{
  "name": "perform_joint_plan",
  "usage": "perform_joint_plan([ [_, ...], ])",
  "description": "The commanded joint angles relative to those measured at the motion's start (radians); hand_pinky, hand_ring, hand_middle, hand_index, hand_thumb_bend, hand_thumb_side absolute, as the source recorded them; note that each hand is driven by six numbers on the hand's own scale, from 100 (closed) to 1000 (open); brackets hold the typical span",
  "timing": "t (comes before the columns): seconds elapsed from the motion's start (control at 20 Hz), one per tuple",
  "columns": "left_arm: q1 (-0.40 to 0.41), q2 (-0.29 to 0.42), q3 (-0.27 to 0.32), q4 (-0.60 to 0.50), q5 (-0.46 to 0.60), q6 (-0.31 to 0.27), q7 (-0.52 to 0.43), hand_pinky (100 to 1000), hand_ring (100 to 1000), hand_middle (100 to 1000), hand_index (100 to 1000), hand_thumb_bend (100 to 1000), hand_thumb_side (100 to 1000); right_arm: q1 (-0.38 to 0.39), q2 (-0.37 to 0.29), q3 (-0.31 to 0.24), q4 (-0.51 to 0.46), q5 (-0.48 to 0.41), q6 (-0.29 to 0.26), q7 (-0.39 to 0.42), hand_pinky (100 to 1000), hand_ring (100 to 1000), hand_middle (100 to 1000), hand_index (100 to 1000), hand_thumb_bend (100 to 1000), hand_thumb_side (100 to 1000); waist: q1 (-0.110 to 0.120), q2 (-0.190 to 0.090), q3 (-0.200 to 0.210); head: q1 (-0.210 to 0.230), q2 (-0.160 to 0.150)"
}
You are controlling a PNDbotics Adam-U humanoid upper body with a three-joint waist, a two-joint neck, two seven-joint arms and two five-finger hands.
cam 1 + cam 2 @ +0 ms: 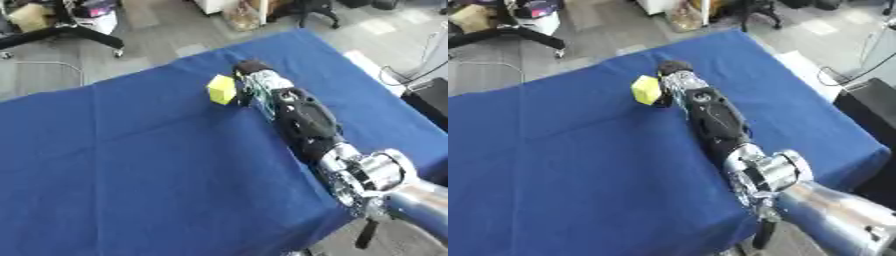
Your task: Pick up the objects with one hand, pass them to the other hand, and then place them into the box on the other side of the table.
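The right hand [254, 80] reaches across the blue tabletop [131, 165] to the yellow block [221, 89], touching it, finger state unclear, so it looks like the pick-up, needing a lift next.

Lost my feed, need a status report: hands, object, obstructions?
Right robot hand at the yellow block, grip hidden. Left robot hand out of view. Block on the blue table. No box visible; nothing blocking.

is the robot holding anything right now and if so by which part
The right hand is at the yellow block, against its right side; whether the fingers actually grip it cannot be told.
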Motion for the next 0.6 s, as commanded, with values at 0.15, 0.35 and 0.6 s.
perform_joint_plan([
  [0.15, -0.007, 0.017, 0.008, -0.016, 0.002, -0.001, 0.001, 853, 622, 602, 772, 571, 544, -0.016, -0.003, -0.034, -0.03, 0.048, -0.006, -0.097, 784, 704, 588, 651, 188, 100, 0.01, 0.001, -0.002, -0.001, -0.003],
  [0.35, -0.007, 0.018, 0.008, -0.016, 0.001, -0.002, 0.001, 853, 622, 603, 771, 574, 541, -0.019, -0.001, -0.036, 0.011, 0.035, -0.011, -0.167, 787, 725, 682, 794, 183, 100, 0.008, 0.0, -0.001, -0.002, -0.003],
  [0.6, -0.006, 0.018, 0.008, -0.015, -0.001, -0.002, 0.001, 853, 622, 603, 771, 572, 541, -0.041, -0.016, -0.042, 0.01, -0.029, 0.021, -0.25, 794, 748, 751, 865, 167, 100, 0.005, -0.002, 0.0, -0.005, -0.003],
])
